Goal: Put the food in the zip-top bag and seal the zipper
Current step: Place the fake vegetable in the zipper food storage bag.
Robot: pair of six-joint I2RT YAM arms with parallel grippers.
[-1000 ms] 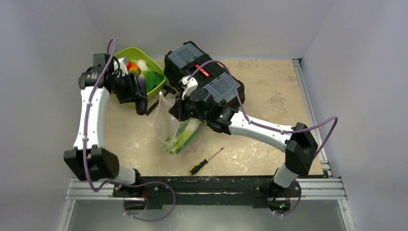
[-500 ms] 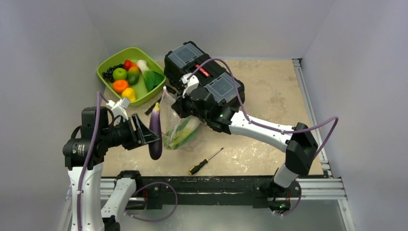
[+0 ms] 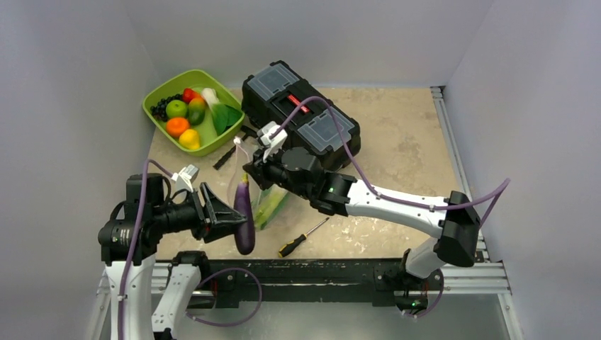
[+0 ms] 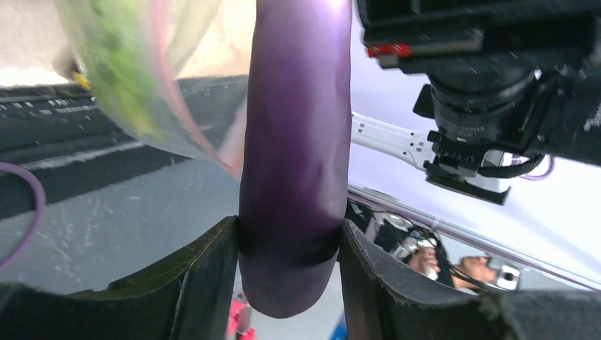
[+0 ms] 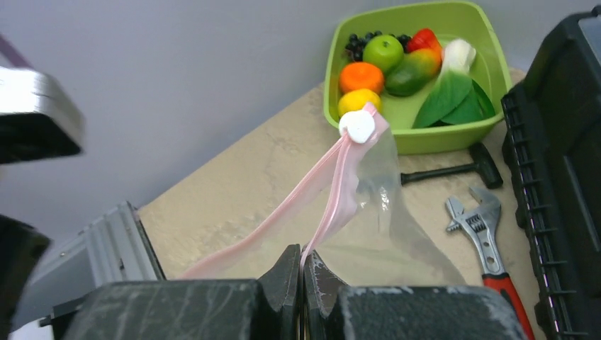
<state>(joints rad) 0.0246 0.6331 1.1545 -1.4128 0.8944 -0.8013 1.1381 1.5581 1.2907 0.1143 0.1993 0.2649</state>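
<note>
My left gripper (image 3: 228, 218) is shut on the purple eggplant (image 3: 244, 215), held level above the table's near edge; in the left wrist view the eggplant (image 4: 296, 142) sits between the two pads, right next to the bag. My right gripper (image 3: 256, 172) is shut on the pink zipper strip (image 5: 339, 185) of the clear zip-top bag (image 3: 264, 202), holding the bag up with its mouth open. Green leek stalks lie inside the bag. A white slider (image 5: 357, 127) sits at the strip's far end.
A lime-green tray (image 3: 161, 90) at the back left holds an apple, an orange, a pear, grapes and leafy greens. A black toolbox (image 3: 298, 106) stands behind the bag. A screwdriver (image 3: 302, 237) lies near the front edge; a wrench (image 5: 483, 237) and a hammer (image 5: 450, 170) lie by the toolbox.
My left arm carried the eggplant from the tray down to the near edge, then rightward toward the bag. My right gripper lifted the bag and drew it nearer.
</note>
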